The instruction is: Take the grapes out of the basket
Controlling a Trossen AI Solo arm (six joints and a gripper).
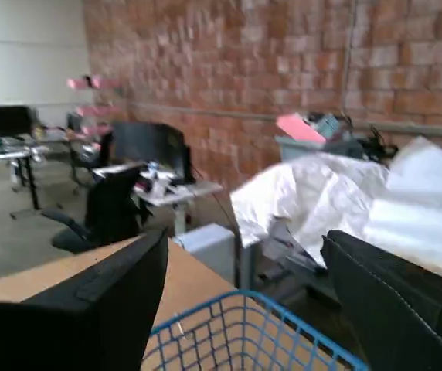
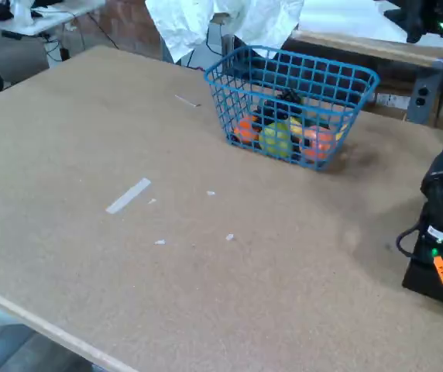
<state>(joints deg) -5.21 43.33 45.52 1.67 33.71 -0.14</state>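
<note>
The blue wire basket [image 2: 345,85] stands on the far right part of the brown table, and its rim [image 1: 236,305] shows at the bottom of the wrist view. Inside it a dark cluster, the grapes [image 2: 290,98], lies behind a yellow-green fruit [image 2: 277,139] and orange fruits [image 2: 317,142]. My gripper [image 1: 244,259] is open, its two black fingers [image 1: 90,301] wide apart above the basket's rim with nothing between them. The grapes do not show in the wrist view. A black part of the arm [image 2: 432,15] is at the top right of the fixed view.
The arm's black base [image 2: 442,232] with cables sits at the table's right edge. Bits of white tape [image 2: 128,195] lie on the table. Beyond the far edge are white sheeting [image 1: 345,193], a brick wall, desks and chairs.
</note>
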